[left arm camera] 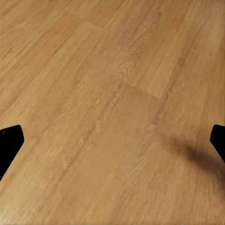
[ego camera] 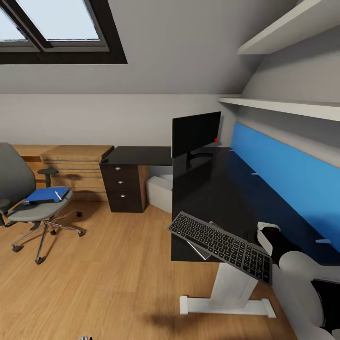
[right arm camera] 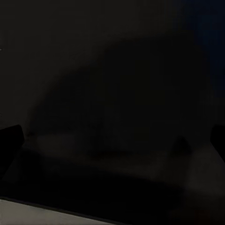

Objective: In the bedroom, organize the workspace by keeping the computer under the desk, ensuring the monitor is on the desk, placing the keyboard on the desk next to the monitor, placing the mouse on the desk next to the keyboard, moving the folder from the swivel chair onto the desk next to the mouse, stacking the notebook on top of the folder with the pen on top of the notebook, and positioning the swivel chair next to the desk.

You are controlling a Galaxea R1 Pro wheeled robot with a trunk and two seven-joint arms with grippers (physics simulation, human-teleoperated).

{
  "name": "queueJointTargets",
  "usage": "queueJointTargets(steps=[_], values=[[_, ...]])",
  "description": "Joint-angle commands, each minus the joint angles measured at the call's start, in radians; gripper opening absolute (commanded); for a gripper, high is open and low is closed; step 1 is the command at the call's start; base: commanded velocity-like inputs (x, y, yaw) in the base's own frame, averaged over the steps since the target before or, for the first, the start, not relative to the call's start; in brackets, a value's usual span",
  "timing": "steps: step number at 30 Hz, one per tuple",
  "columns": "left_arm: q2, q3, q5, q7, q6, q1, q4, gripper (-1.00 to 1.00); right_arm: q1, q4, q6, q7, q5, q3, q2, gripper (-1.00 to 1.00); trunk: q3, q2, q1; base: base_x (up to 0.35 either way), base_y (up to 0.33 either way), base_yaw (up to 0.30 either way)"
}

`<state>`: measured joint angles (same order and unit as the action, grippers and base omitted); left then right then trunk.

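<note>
- One risk we see: the slim dark grey keyboard (ego camera: 222, 246) hangs over the long black desk's (ego camera: 208, 189) near edge and may fall.
- Our left gripper (left arm camera: 112, 140) is spread wide over the wood floor (left arm camera: 112, 93); the right gripper's (right arm camera: 112, 140) fingers look parted too.

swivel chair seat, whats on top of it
On the swivel chair seat lies the blue folder, with a thin white pen on top. A notebook may sit there too, but I cannot make one out.
</note>
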<state>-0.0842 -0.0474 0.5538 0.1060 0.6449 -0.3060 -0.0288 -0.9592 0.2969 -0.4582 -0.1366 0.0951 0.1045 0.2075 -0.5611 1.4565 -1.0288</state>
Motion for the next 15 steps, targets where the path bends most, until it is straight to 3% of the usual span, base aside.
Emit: queueJointTargets(steps=[1, 11, 15], values=[[0.000, -0.005, 0.011, 0.007, 0.002, -0.001, 0.001, 1.00, 0.000, -0.021, -0.003, -0.005, 0.018, 0.000, 0.000, 1.00, -0.001, 0.000, 0.000, 0.000, 0.000, 0.000], [0.000, -0.006, 0.011, 0.007, 0.002, -0.001, 0.001, 1.00, 0.000, -0.021, -0.011, -0.004, 0.018, -0.001, -0.002, 1.00, -0.001, 0.000, 0.000, -0.002, 0.000, 0.000], [0.000, -0.006, 0.011, 0.007, 0.002, -0.001, 0.001, 1.00, 0.000, -0.020, -0.016, -0.005, 0.018, -0.002, -0.002, 1.00, -0.001, 0.000, 0.000, -0.142, 0.000, 0.000]])
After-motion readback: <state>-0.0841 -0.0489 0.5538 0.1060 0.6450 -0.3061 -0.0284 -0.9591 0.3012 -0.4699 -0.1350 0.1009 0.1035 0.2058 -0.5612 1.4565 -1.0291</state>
